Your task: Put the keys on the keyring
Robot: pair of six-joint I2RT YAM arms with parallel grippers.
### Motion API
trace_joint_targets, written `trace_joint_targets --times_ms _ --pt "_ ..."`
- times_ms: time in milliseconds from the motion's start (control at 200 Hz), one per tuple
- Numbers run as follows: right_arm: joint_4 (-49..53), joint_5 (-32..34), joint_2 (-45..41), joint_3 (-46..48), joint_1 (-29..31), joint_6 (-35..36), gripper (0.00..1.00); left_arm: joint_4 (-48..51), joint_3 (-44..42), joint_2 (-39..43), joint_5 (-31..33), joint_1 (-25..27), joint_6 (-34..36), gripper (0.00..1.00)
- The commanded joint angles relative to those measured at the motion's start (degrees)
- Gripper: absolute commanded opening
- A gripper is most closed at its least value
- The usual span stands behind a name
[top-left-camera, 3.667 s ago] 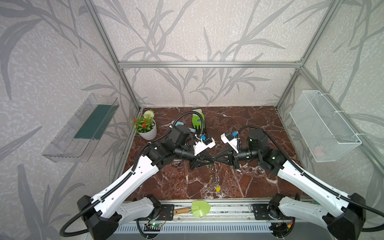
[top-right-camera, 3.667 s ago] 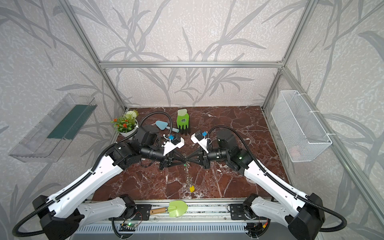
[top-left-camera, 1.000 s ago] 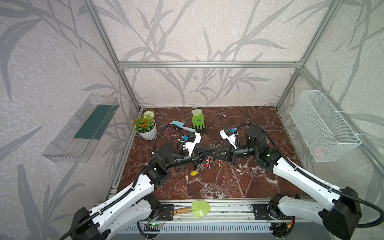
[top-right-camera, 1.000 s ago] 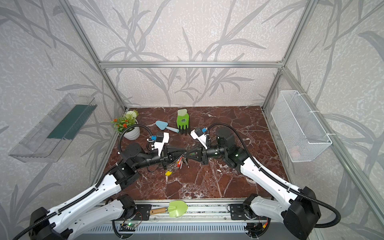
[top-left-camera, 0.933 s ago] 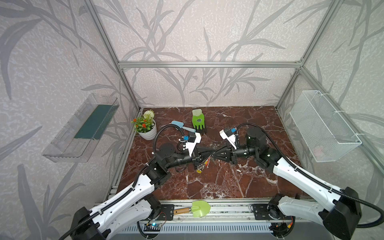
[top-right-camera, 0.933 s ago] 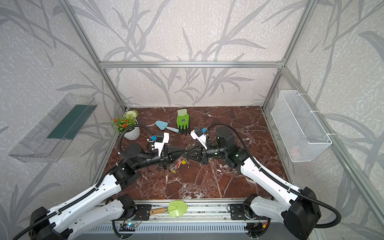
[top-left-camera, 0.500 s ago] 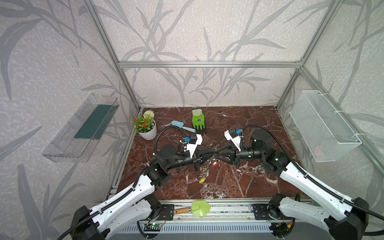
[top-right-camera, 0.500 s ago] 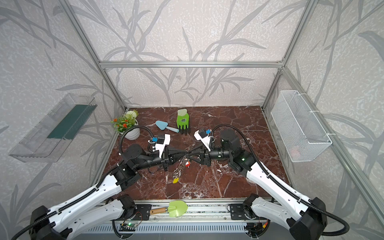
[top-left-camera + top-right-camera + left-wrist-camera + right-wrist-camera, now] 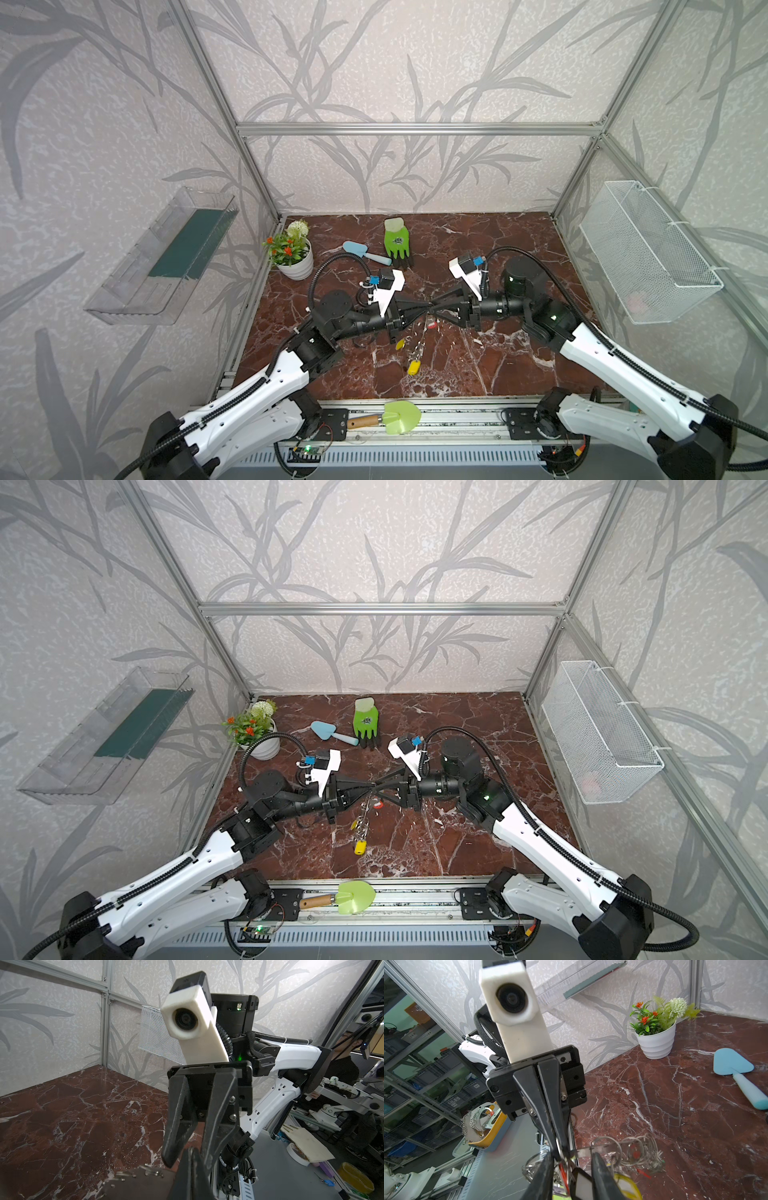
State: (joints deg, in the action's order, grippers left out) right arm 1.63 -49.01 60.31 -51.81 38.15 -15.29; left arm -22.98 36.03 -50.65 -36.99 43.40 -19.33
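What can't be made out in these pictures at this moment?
- Top views: keyring hangs edge-on, hole unseen; keys too small to count.
- Left wrist view: keyring cut by bottom edge, partly behind left gripper.
- Right wrist view: keys cut off below, partly behind right gripper.

Robotics lab, folks: aluminium-framed test booth (image 9: 415,129), leaf-patterned wallpaper (image 9: 415,62), grey metal storage racks (image 9: 411,1086) with plastic crates (image 9: 450,1061) just outside.
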Motion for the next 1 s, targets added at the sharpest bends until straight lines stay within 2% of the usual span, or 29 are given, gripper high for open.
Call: trace_joint_targets --times_ms 0,350,580,865,995 --pt "-2.23 -1.27 0.33 -1.03 -0.04 -0.44 0.27 -3.82 0.0 1.61 -0.29 0.2 -0.76 0.0" --pt "-3.38 -1.98 1.26 -0.84 0.07 -0.8 0.0 -3.5 -0.02 1.85 -0.27 0.2 -0.89 0.0" --pt "-3.32 -1.69 0.61 -0.75 0.09 -0.47 0.0 -1.33 0.54 2.41 0.07 0.2 -0.41 0.0" --pt "-1.45 0.81 0.14 -1.18 0.02 1.05 0.0 10.27 4.14 4.47 0.81 0.11 4.33 0.0" --pt "-1.63 0.88 0.33 -1.14 0.04 1.03 0.0 15.48 6.43 4.69 -0.12 0.0 6.21 0.1"
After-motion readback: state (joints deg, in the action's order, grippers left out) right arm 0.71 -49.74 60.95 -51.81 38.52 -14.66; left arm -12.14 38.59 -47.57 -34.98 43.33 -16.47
